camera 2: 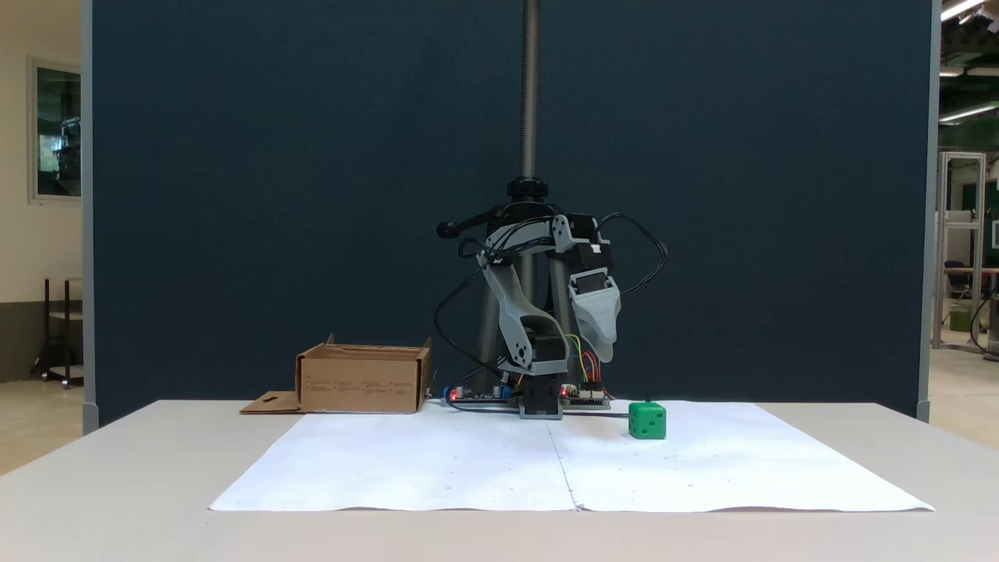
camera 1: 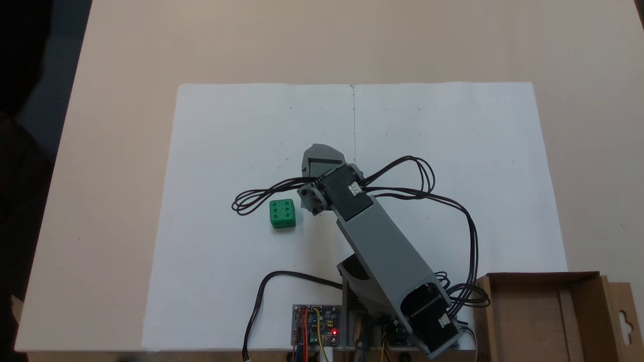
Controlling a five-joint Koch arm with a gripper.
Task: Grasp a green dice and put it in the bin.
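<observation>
The table [camera 1: 126, 60] is carrying a wide white paper sheet [camera 1: 443, 151] that is covering most of its middle. The bin [camera 1: 533, 317] is sitting at the table's bottom right corner in the top-down fixed view, just off the sheet's corner, with its hang-hole flap lying flat on the outer side; from the front-on fixed view it [camera 2: 363, 382] is standing at the far left, beside the arm's base. The arm [camera 1: 387, 251] is reaching from the sheet's near edge toward the middle, folded high, with black cables [camera 1: 453, 201] looping loosely around it. The gripper [camera 2: 601, 347] is hanging well above the sheet, pointing down and holding nothing; its jaws are lying one behind the other, so I cannot tell whether they are apart or together. The green dice [camera 1: 282, 213] is resting on the sheet, left of the gripper in the top-down view and well apart from the bin.

The grasp is not yet begun. Judging from here, a descent that is off-centre is likely to nudge the dice sideways instead of straddling it. The loop of cable showing just beside the dice in the top-down view is hanging well above it.
</observation>
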